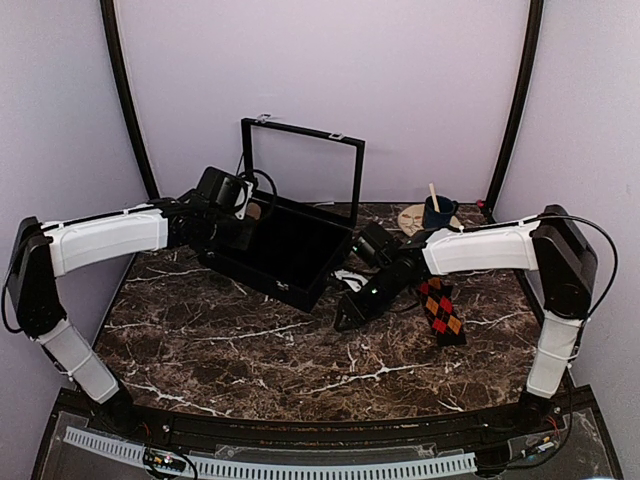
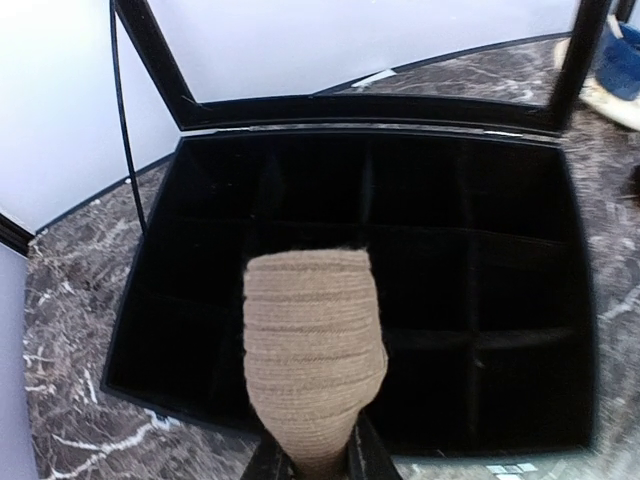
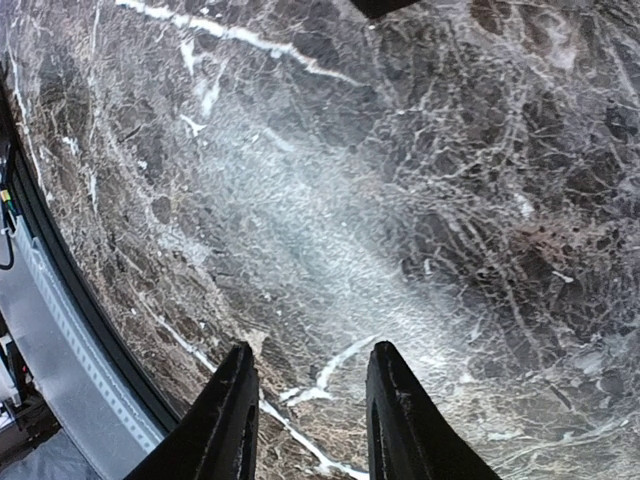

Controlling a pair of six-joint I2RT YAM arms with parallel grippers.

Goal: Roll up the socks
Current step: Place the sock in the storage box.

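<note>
Our left claw (image 2: 318, 462) clamps the rolled tan sock (image 2: 313, 350) above the black box (image 2: 480, 300); our right claw (image 3: 310, 410) hangs part-open, empty, the argyle sock (image 1: 441, 310) near its right. Next, we judge: lower, release, roll the other.

socks: 2 – rolled tan sock (image 2: 315, 370) in left claw, flat argyle sock (image 1: 441, 311) right | black box (image 1: 290, 250): 1 | blue mug (image 1: 437, 212): 1 | arms: 2 – left arm (image 1: 105, 240), right arm (image 1: 480, 248)
</note>
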